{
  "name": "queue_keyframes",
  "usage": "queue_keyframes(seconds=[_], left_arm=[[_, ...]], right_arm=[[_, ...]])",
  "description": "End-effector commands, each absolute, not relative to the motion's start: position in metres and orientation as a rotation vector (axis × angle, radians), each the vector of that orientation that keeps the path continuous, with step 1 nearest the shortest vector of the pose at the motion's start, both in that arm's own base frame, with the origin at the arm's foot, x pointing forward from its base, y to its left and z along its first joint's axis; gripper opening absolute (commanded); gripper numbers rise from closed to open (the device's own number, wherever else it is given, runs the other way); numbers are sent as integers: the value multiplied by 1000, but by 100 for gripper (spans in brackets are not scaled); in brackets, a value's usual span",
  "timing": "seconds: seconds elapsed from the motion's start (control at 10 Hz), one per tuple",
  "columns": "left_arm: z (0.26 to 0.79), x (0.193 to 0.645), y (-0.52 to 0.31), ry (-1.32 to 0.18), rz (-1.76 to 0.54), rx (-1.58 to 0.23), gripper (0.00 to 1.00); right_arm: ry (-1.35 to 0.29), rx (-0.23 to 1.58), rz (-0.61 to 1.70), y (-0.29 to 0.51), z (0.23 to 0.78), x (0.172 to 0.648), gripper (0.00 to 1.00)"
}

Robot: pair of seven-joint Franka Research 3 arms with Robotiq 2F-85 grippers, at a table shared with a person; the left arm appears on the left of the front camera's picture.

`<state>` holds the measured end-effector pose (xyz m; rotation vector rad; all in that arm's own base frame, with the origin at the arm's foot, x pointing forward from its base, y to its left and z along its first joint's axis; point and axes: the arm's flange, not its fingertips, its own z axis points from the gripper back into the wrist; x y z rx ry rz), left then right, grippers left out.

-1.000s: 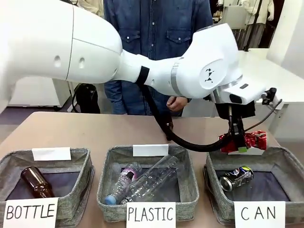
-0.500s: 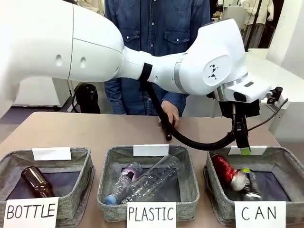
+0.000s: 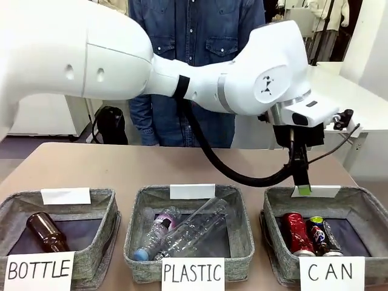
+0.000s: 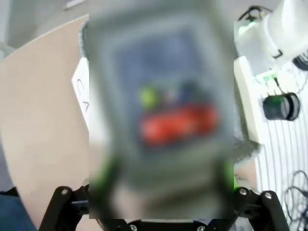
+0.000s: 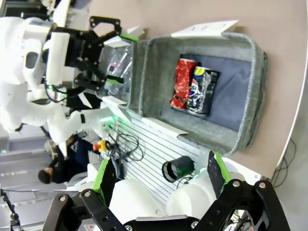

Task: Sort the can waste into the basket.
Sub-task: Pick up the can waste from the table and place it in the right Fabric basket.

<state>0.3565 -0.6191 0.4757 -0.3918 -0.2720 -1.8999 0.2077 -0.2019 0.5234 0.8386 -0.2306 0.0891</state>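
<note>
Two white arms come first in size. The left arm sweeps from the upper left of the front frame across to the right, and its tool hangs just above the far rim of the right-hand basket, one green pad beside the small white card there. Its fingers are spread and hold nothing; in the left wrist frame they rise at the lower left and lower right, with the blurred basket between them.

Next is the brown tabletop, running across the middle of the front frame, with a person in a denim shirt standing behind it at upper centre.

Three grey baskets line the bottom of the front frame. The left one, signed "BOTTLE", holds a brown bottle. The middle one, signed "PLASTIC", holds clear bottles. The right one carries the "CAN" sign.

Both cans lie on its dark floor, side by side and touching: the red can toward the left, the dark can to its right. The right wrist frame shows the same pair at upper centre.

The right tool sits at the bottom of the right wrist frame, its green-padded fingers wide apart and empty.
</note>
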Motion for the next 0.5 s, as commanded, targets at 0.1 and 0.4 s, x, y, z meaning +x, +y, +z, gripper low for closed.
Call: queue_keyframes(seconds=[0.1,0.4], left_arm=[[528,305,-540,-256,-1863,-237,100],[564,244,-424,-324,-1735,-165,100]], right_arm=[[-183,842,175,-186,524,226,100],[-103,815,273,-146,530,261,100]])
